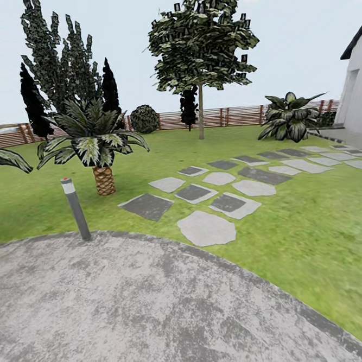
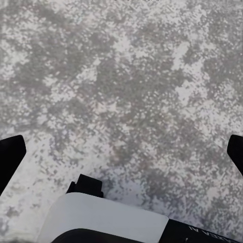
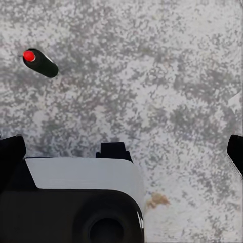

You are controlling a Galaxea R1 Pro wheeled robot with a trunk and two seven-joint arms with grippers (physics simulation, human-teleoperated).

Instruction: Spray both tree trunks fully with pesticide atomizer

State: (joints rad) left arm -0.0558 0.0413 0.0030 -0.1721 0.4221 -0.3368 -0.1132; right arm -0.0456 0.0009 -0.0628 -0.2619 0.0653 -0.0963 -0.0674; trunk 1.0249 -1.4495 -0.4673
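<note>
both jaws hang spread and empty over the grey paving (image 2: 126, 91), since nothing is picked up yet. no atomizer is visible; several trees stand at the lawn's (image 1: 294, 232) far edge by the fence (image 1: 236, 117).

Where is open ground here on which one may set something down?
The grey paved area, bordered by the lawn and the short bollard, is bare. Grass right of the stepping stones is open. Around the palm it is crowded.
</note>
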